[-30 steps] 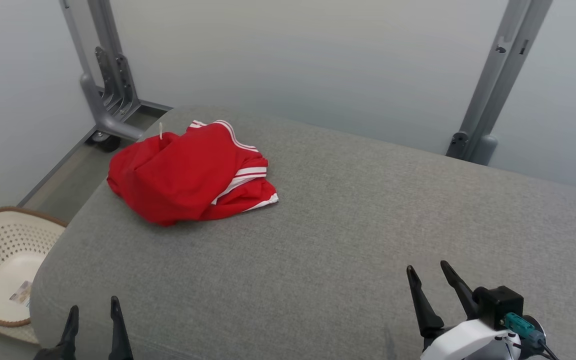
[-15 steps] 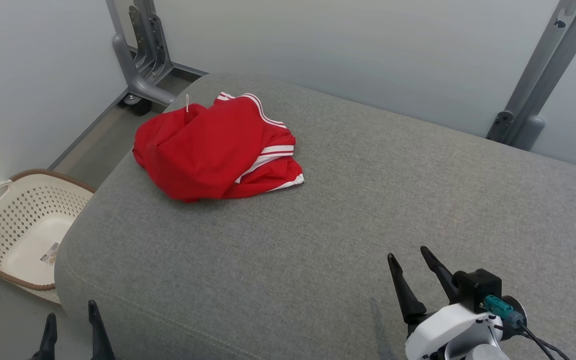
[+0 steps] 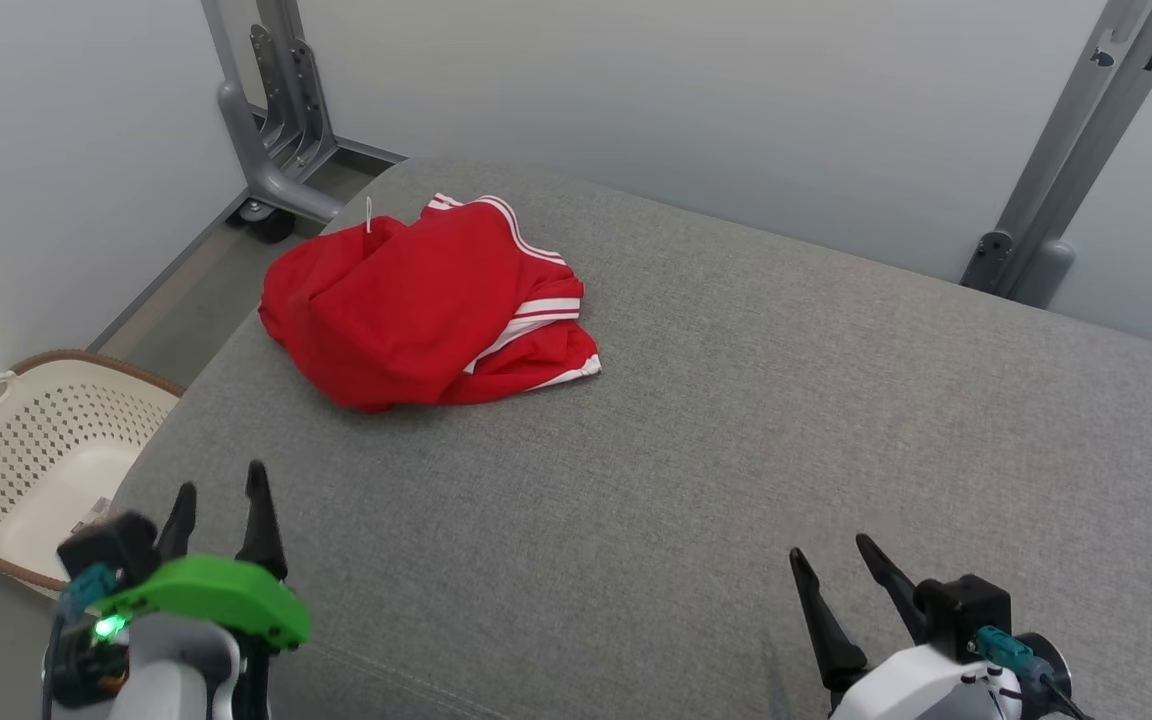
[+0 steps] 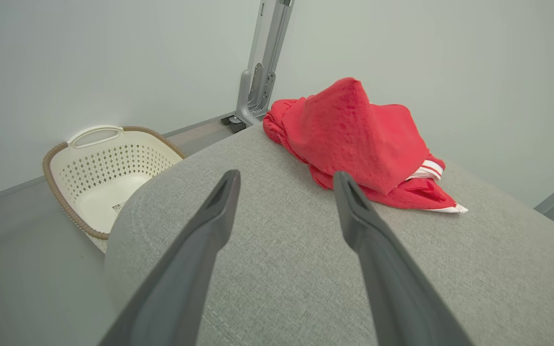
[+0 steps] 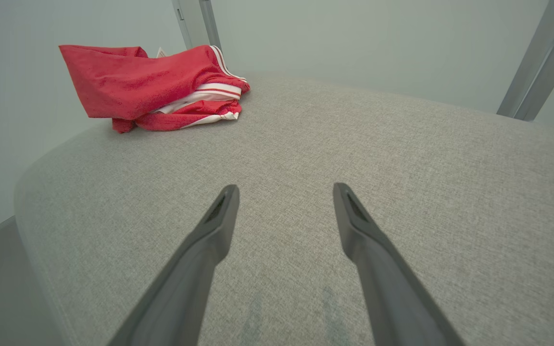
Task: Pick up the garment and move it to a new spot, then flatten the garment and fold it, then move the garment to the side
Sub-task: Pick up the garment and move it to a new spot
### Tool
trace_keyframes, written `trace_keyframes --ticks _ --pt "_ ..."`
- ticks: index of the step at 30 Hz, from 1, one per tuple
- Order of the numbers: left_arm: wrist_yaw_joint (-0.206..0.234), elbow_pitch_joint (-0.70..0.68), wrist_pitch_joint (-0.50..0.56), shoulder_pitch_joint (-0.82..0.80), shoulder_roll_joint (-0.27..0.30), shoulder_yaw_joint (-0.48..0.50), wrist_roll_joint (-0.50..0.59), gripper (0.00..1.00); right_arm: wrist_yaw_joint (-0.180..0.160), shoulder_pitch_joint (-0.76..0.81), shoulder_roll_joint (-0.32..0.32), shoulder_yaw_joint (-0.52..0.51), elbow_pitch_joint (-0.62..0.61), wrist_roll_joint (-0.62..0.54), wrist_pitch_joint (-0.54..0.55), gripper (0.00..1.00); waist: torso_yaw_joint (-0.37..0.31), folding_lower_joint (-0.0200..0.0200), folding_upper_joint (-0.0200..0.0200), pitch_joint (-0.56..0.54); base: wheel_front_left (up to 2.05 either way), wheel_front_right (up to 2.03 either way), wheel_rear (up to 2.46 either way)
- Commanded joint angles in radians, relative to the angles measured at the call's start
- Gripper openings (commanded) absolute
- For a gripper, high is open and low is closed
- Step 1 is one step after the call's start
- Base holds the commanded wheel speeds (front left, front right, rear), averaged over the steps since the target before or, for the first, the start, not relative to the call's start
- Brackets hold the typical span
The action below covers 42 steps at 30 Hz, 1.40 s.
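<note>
Loosely crumpled red garment (image 3: 416, 310), white-striped | woven grey cushion (image 3: 736, 420)

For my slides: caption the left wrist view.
Open left gripper facing crumpled red garment on cushion; basket on floor.

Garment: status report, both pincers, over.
Left pincer open, empty. Right pincer open, empty. Red garment crumpled, far left of grey cushion, untouched. Nothing in the way.
</note>
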Motion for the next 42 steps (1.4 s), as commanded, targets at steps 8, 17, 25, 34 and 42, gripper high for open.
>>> trace_keyframes --ticks 8,17,25,34,42 --pt "-0.033 0.258 0.165 -0.334 0.037 0.015 -0.096 1.00 0.000 0.074 -0.006 -0.015 -0.168 -0.099 0.120 1.00 -0.118 0.0000 0.0000 0.063 0.00 0.00 0.00" --pt "-0.043 0.437 0.229 -0.542 0.138 0.062 -0.156 1.00 -0.001 0.087 -0.058 -0.048 -0.377 -0.143 0.242 1.00 -0.293 0.0000 0.0000 0.218 0.00 0.00 0.00" --pt "-0.019 0.570 0.348 -0.601 0.196 0.045 -0.152 1.00 -0.001 0.091 -0.062 -0.069 -0.466 -0.142 0.272 1.00 -0.374 0.0000 0.0000 0.298 0.00 0.00 0.00" --pt "0.024 0.628 0.417 -0.617 0.232 0.007 -0.112 0.00 -0.001 0.074 -0.036 -0.054 -0.444 -0.130 0.245 1.00 -0.381 0.0000 0.0000 0.273 0.00 0.00 0.00" --pt "0.002 0.586 0.457 -0.649 0.318 -0.036 -0.076 0.00 -0.001 0.067 -0.013 -0.041 -0.364 -0.096 0.193 1.00 -0.360 0.0000 0.0000 0.167 0.00 0.00 0.00"
